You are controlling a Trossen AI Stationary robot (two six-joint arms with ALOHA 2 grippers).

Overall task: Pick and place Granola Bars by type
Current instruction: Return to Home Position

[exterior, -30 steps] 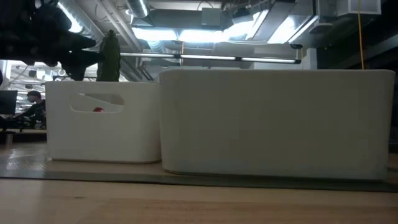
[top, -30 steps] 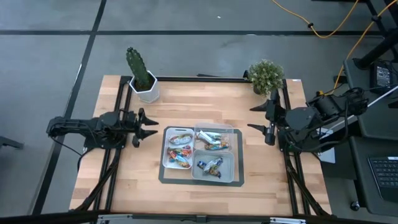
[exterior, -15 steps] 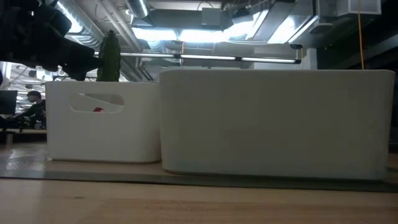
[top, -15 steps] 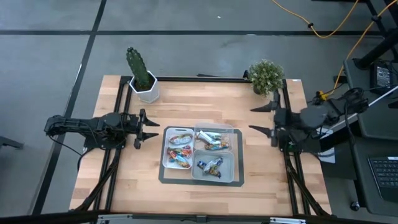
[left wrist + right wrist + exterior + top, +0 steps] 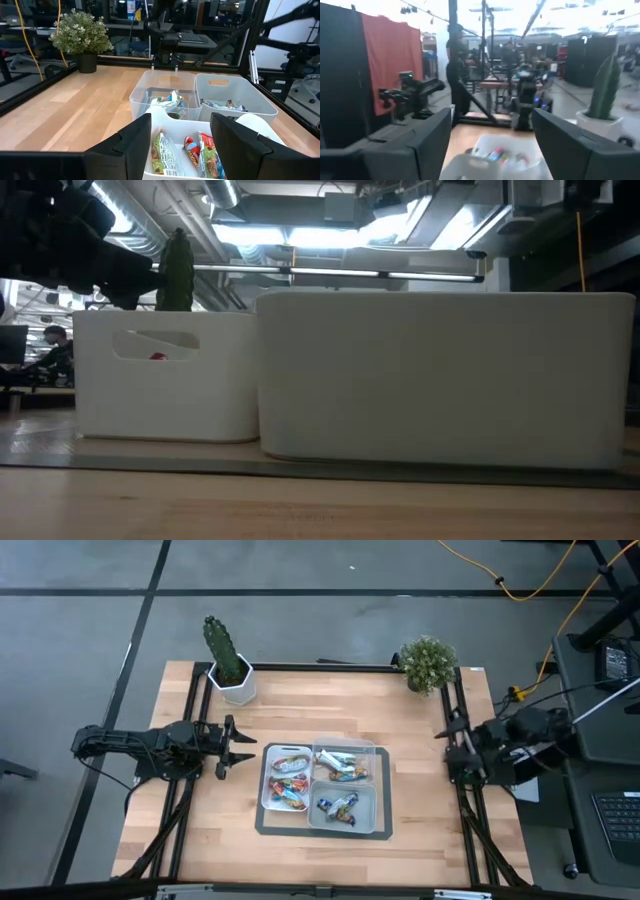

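The granola bars lie sorted in a divided tray (image 5: pixel 373 830) at mid-table. Brown, red and orange bars (image 5: pixel 287 784) fill the white left bin. Silver-blue bars (image 5: pixel 341 765) are in the far clear compartment, blue ones (image 5: pixel 338 807) in the near one. My left gripper (image 5: pixel 248 748) hovers open just left of the tray, pointing at it; its wrist view shows the red and brown bars (image 5: pixel 186 151) between its fingers' line of sight. My right gripper (image 5: pixel 447 748) is open, back at the table's right edge, well away from the tray (image 5: pixel 495 155).
A cactus in a white pot (image 5: pixel 229 664) stands at the far left corner and a small bushy plant (image 5: pixel 427 664) at the far right. Bare wood lies on all sides of the tray. Black frame rails (image 5: pixel 462 810) run along both table sides. The bins' white walls (image 5: pixel 430 375) fill the low view.
My right arm has drawn back from beside the tray toward the table's right edge, its gripper now over the rail. My left arm shifted only slightly and stays beside the tray. The bars and tray have not moved.
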